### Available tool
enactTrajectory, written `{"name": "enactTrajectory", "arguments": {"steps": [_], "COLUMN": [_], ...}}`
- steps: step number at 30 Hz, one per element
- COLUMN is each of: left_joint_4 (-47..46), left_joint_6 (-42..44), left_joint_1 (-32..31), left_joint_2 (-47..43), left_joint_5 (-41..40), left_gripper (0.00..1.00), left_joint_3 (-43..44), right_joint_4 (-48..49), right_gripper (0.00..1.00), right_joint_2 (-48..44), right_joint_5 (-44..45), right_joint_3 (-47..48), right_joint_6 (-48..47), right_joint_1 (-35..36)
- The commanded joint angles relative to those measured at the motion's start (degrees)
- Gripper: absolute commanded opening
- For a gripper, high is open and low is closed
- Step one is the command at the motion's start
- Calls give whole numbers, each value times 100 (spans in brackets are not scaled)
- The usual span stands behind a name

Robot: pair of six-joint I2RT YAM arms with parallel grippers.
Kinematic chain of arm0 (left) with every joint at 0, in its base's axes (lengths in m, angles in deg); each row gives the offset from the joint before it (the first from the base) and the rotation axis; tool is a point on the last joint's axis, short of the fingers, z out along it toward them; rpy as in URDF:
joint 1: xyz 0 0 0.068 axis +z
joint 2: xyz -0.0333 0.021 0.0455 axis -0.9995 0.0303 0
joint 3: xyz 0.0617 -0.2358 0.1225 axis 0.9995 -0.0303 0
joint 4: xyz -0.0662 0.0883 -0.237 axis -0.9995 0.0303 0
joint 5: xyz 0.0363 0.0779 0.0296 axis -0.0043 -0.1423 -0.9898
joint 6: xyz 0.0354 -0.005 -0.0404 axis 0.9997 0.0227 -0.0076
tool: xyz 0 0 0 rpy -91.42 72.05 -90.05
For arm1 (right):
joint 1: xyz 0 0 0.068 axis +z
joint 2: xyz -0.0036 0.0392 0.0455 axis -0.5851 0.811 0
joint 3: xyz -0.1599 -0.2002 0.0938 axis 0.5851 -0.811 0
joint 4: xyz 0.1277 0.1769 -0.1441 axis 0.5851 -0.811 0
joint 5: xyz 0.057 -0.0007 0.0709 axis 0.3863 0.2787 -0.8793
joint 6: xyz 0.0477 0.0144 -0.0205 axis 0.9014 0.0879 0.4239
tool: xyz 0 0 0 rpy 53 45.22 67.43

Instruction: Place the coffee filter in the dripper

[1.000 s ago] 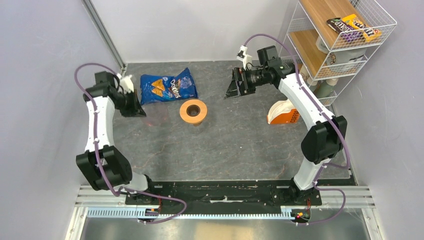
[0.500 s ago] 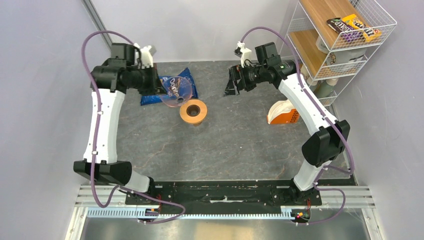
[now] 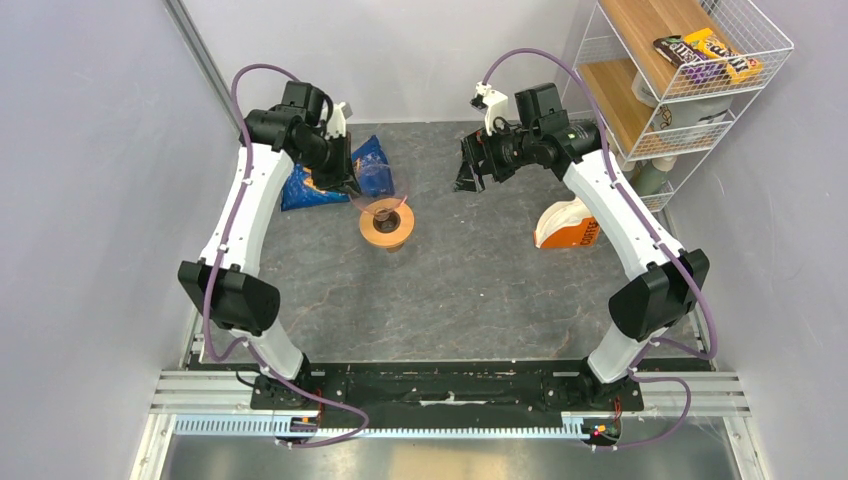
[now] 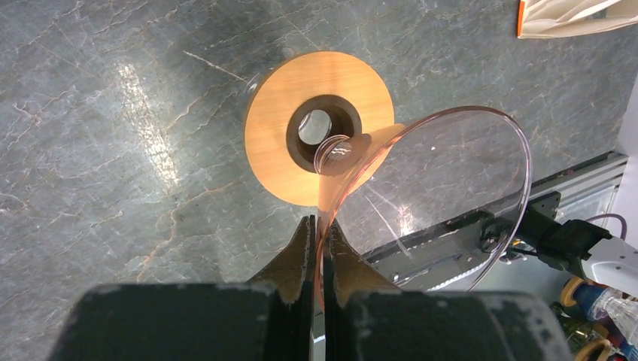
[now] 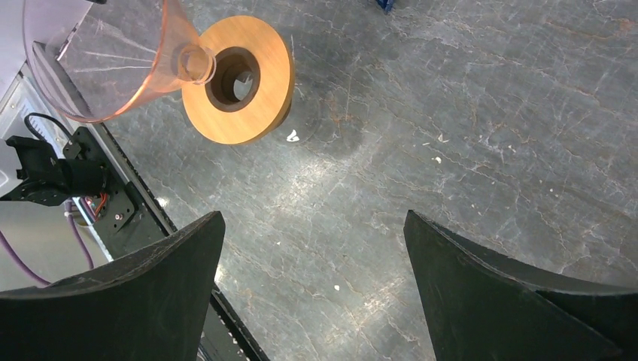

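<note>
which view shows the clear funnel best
Left wrist: the clear funnel shows nearly whole, its rim pinched by the left gripper, spout at the orange dripper. Right wrist crops it; top external shows it tiny.

The left arm (image 3: 245, 205) is stretched far forward and bent inward at the elbow, with the wrist turned downward. The left gripper (image 4: 317, 222) is pinched tight on the rim of a clear funnel (image 4: 444, 173), which is held tilted. The right arm (image 3: 612, 215) is raised and reaches inward. The right gripper (image 5: 314, 219) is spread wide and is apparently angled downward.
</note>
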Motion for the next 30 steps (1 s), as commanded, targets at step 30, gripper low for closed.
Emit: {"name": "enactTrajectory", "arguments": {"steps": [30], "left_joint_4": [-1061], "left_joint_6": [-179], "left_joint_1": [-103], "left_joint_2": [106], "left_joint_5": [-17], "left_gripper": [2], "left_joint_3": [-907], "right_joint_4": [-47], "right_gripper": [97], "right_joint_2": [107], "right_joint_5": [-42], "right_joint_3": [252], "right_joint_6": [-143], "right_joint_1": [10]}}
